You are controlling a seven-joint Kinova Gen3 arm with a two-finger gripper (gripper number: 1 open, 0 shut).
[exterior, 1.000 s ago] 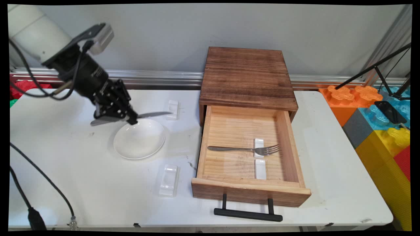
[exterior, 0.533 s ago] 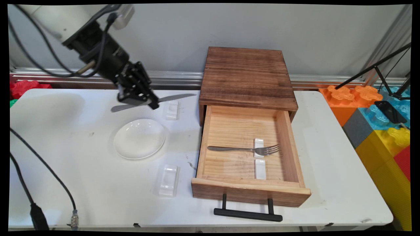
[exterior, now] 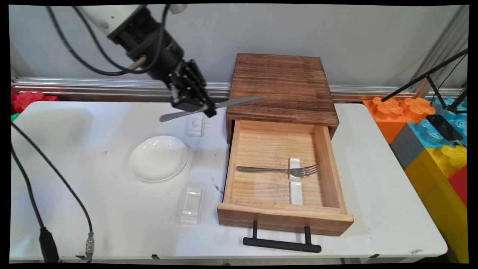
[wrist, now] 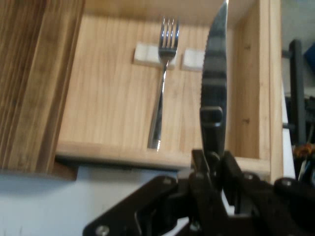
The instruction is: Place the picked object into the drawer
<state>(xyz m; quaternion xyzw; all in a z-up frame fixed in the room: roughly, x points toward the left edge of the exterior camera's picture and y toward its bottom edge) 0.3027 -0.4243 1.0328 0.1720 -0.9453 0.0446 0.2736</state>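
gripper (exterior: pixel 194 108) clamped on knife (exterior: pixel 239 101) (blade sticking out ahead) | above table (exterior: pixel 93 209), beside drawer (exterior: pixel 285 218)

Illumination was even and bright, from overhead. Soft shadows lay on the desk (exterior: pixel 112 224) to the left of the drawer (exterior: pixel 283 216) and beside the plate (exterior: pixel 158 158). Glare streaked the knife blade (wrist: pixel 215 73). In the hand view the pincer (wrist: pixel 212 162) linkage was out of focus.
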